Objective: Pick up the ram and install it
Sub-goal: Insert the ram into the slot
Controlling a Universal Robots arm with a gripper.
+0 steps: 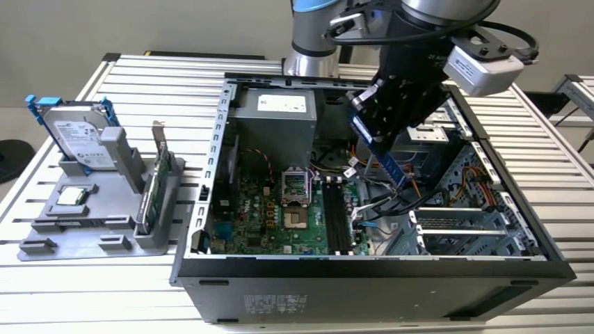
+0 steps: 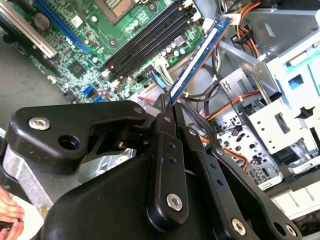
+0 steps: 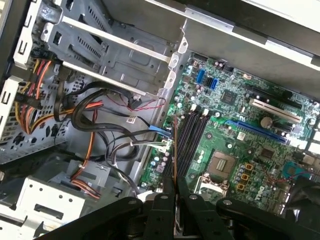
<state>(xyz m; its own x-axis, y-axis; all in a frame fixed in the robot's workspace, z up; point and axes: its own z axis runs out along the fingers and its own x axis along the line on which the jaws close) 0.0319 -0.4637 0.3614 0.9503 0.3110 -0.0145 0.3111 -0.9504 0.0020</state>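
A: The exterior view's left?
B: Hard drive (image 1: 79,136) and green card (image 1: 151,191), parked upright in the grey stand (image 1: 93,240).
A: Middle?
B: Black slots (image 1: 336,216), inside the case (image 1: 371,282).
A: Right?
B: Gripper (image 1: 374,111) pinching the ram (image 1: 382,153) near its middle, tilted above the case near the slots. I judge this keeps its contact edge free.

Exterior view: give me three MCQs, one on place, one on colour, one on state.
1. The hard drive stands: A in the grey holder beside the case; B in a drive bay; C on the motherboard.
2. The memory slots are: A white; B black; C yellow.
3. The gripper is: A open; B shut on the ram; C shut on a cable.

A: it sits upright at the exterior view's left.
B: they show black in both wrist views.
B: the stick juts out of its closed grip.
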